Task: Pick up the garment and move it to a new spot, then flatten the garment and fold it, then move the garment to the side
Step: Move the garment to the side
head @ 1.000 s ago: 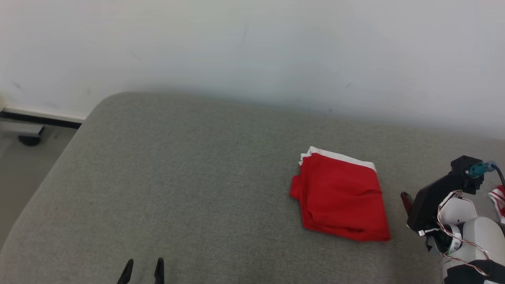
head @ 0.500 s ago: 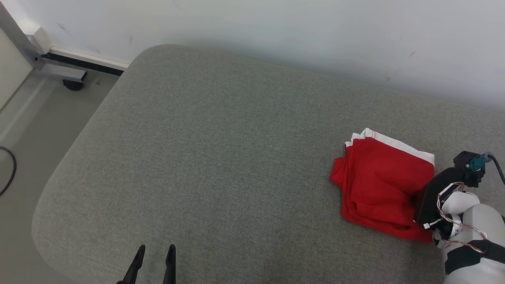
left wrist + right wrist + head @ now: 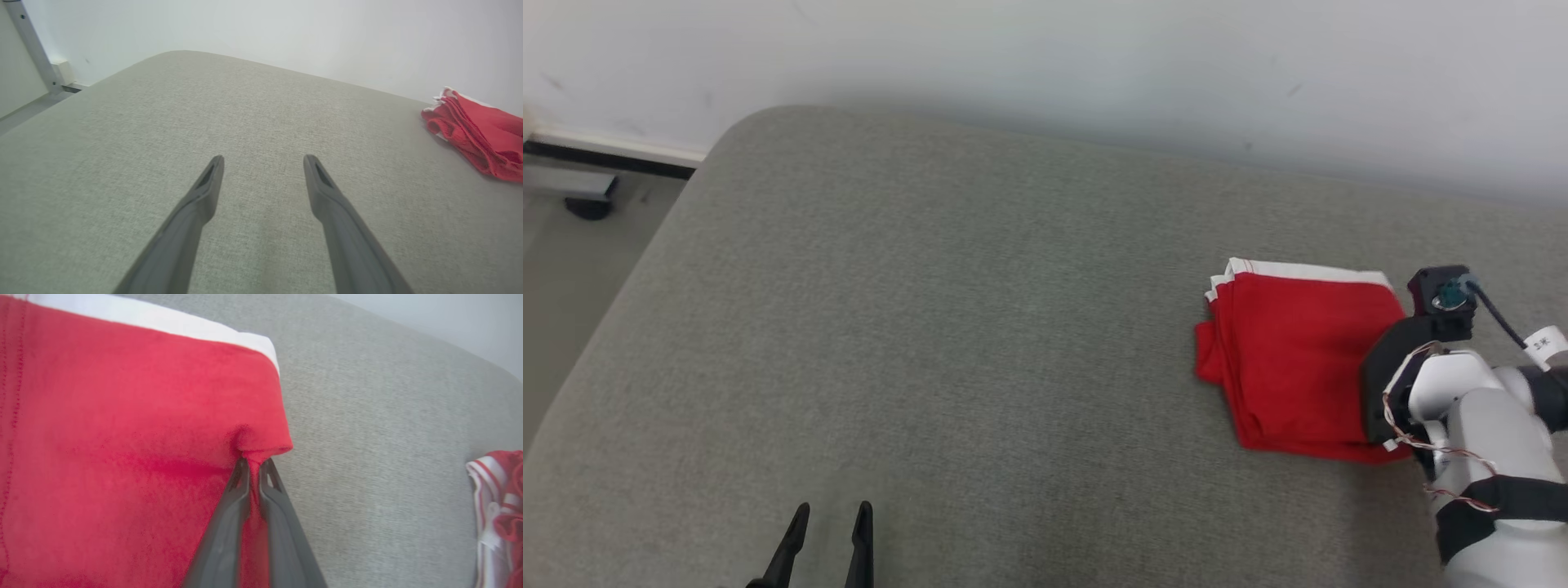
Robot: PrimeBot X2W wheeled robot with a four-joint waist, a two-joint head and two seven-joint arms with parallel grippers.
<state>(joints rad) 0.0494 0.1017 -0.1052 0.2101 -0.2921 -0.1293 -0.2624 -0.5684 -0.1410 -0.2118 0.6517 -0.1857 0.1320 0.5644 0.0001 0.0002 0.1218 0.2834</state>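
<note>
- Right wrist view: the right gripper (image 3: 253,463) has its two dark fingers pressed together on a small pucker of the folded red garment with a white band (image 3: 122,437), close to the corner just below that band.
- Head view: the garment lies folded in a rough square on the right part of the wide grey fabric-covered cushion (image 3: 931,327), with the right wrist housing over its right edge.
- The left gripper (image 3: 829,514) hangs at the near edge of the cushion, fingers spread and holding nothing, well apart from the garment.
- Judging by the neat fold, flattening and folding look done, and the step in hand is likely the last one: carrying the garment to the side.
- The pinch seems to catch only a little cloth, and I cannot tell how many layers are in it. If it holds just the top layer, a quick lift could peel the fold open.
- A low, slow slide across the cushion should serve best, with the pull in line with the folded edge so the layers travel together.
- A red-and-white striped cloth (image 3: 494,506) lies near on the cushion beyond the gripped corner; the path should stop short of it so the two do not tangle.
- Letting go only once the stack lies flat would help the fold hold its shape.
</note>
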